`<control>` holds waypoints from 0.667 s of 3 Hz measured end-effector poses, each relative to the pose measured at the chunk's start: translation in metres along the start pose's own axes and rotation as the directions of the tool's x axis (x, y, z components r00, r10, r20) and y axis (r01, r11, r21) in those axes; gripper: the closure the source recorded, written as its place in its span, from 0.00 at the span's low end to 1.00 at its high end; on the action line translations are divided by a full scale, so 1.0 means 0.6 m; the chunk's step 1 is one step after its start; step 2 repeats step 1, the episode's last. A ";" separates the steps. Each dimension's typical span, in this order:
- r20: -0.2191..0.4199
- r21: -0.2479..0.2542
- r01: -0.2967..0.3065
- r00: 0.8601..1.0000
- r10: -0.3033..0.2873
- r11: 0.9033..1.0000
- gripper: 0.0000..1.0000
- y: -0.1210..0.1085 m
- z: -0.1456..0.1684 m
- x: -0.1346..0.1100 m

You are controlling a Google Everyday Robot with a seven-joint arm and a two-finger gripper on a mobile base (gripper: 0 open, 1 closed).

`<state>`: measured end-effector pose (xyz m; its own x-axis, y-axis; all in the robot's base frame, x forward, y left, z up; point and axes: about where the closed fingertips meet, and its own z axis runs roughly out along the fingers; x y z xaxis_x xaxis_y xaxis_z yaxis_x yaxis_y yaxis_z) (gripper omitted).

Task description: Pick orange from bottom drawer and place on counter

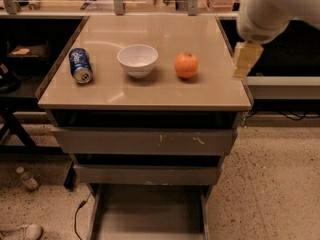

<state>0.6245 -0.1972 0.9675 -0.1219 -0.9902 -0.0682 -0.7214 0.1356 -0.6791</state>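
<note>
Evidently placed, the small round orange fruit (186, 65) rests right of centre on the glossy beige table (150, 91). The pale end effector (247, 60) hangs just off the right edge, clear of the fruit; whether it is released or clenched cannot be told. A stray arm sweep could roll the fruit off.

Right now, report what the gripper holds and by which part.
Nothing: the gripper hangs beyond the right edge of the counter, apart from the orange, which rests free on it.

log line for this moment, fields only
orange: on counter, right of white bowl | gripper: at counter's right edge, apart from orange | bottom drawer: open
</note>
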 end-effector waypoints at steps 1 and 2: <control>-0.204 0.111 -0.057 0.976 0.079 0.992 0.00 -0.070 -0.150 0.095; -0.204 0.111 -0.057 0.976 0.079 0.992 0.00 -0.070 -0.150 0.095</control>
